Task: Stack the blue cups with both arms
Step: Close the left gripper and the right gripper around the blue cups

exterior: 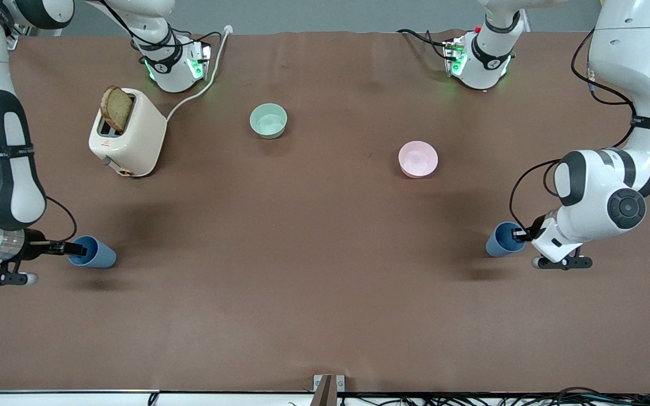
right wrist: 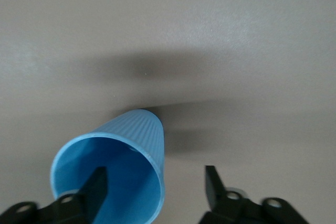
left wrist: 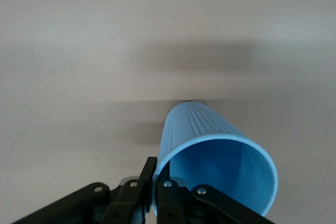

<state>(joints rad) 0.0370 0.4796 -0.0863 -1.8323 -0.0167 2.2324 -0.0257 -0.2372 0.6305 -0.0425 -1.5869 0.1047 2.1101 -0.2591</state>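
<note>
Two small blue tumblers, tapered, finely ribbed outside and smooth inside, mouths up, well apart. Left arm's blue cup (exterior: 501, 240) (left wrist: 210, 145) standing toward the left arm's end of the table, its rim pinched between the closed fingers of the left gripper (exterior: 521, 233) (left wrist: 155, 182). Right arm's blue cup (exterior: 95, 253) (right wrist: 131, 140) standing toward the right arm's end, with the right gripper (exterior: 77, 248) (right wrist: 155, 182) spread wide across its wall, one finger inside the mouth, one outside, not clamped.

Farther from the front camera, a pink bowl (exterior: 418, 158) and a mint-green bowl (exterior: 268, 120). Beside the right arm's base, a cream toaster (exterior: 128, 135) with a bread slice (exterior: 117, 108) sticking up. All on a matte brown table (exterior: 313, 270).
</note>
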